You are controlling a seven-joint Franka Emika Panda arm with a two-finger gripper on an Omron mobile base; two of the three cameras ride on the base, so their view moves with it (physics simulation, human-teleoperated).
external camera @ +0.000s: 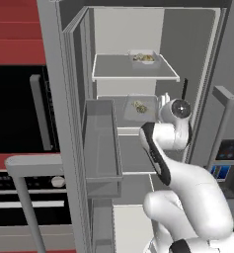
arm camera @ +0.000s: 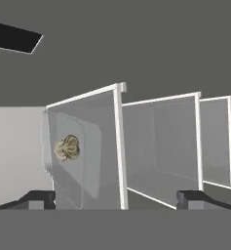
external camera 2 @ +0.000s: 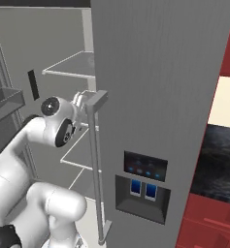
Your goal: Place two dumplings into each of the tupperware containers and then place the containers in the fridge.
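The fridge (external camera: 202, 59) stands open in front of me. On its top shelf sits a white tupperware container (external camera: 147, 59) with dumplings (external camera: 144, 58) inside. A second tupperware container (external camera: 138, 108) rests on the shelf below, and two dumplings show in it. My arm reaches in at that lower shelf, just right of the container. In the rolled hand view, this tray (arm camera: 85, 151) and its dumplings (arm camera: 67, 148) lie just ahead. My gripper (arm camera: 116, 200) is open, with nothing between its fingers.
The open left fridge door with its bins (external camera: 101, 143) stands close on my left. Beyond it is a black oven (external camera: 19, 108) with a bar handle (external camera: 32, 160). The right fridge door, with its dispenser panel (external camera 2: 144, 186) and long vertical handle (external camera 2: 94, 160), is closed.
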